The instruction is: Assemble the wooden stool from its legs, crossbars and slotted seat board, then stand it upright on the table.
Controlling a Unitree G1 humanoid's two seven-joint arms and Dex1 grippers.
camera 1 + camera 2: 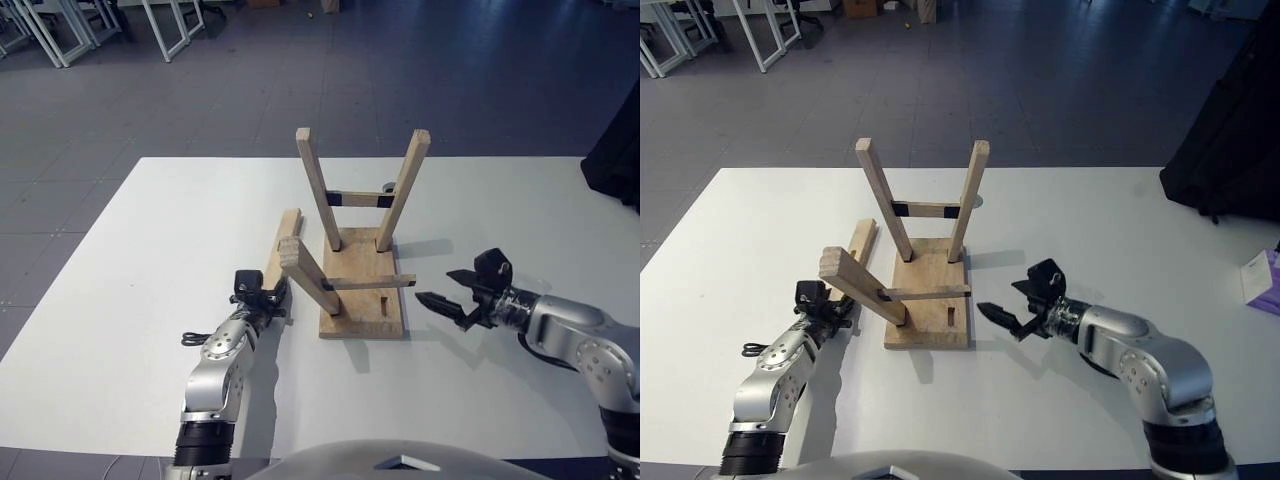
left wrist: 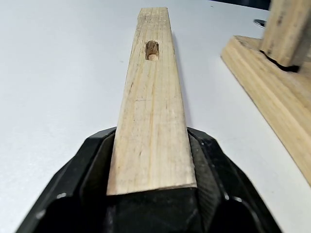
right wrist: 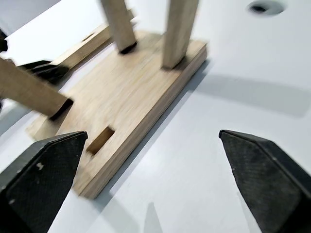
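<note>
The slotted seat board (image 1: 365,305) lies flat on the white table. Two legs (image 1: 318,190) stand in its far end, joined by a crossbar (image 1: 358,199). At the near left corner a third leg (image 1: 308,275) leans outward, and a crossbar (image 1: 370,283) runs from it over the board. An empty slot (image 3: 101,140) shows near the board's front right. A loose leg (image 2: 153,97) with a dowel hole lies on the table left of the board. My left gripper (image 1: 268,297) is shut on its near end. My right gripper (image 1: 440,288) is open just right of the board, holding nothing.
A round grommet hole (image 3: 262,7) sits in the table behind the board. A small black cable loop (image 1: 190,340) lies beside my left arm. A purple box (image 1: 1262,280) stands at the table's right edge. Bare tabletop (image 1: 150,260) spreads to the left and front.
</note>
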